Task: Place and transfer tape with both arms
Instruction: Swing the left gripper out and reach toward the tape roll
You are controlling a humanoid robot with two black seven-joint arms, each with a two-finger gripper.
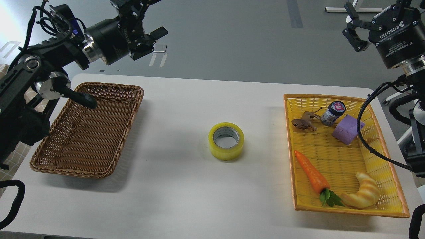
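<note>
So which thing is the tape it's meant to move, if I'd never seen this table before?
Start at the white table, between the brown basket on the left and the yellow basket on the right. The tape lies flat, alone on the bare middle, in neither basket. It is the only ring: a yellowish roll with a grey core.

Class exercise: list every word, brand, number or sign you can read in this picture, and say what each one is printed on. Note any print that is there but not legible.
"ROBOTIQ": white print on the black body of the right gripper.
"2F Adaptive Gripper": smaller white print on that same body, just legible.
Left gripper: white lettering on its body, turned away and too blurred to read.
Small jar in the yellow basket: pink lid label, too small to read.
Tape: faint marks on the inner core, illegible.
</note>
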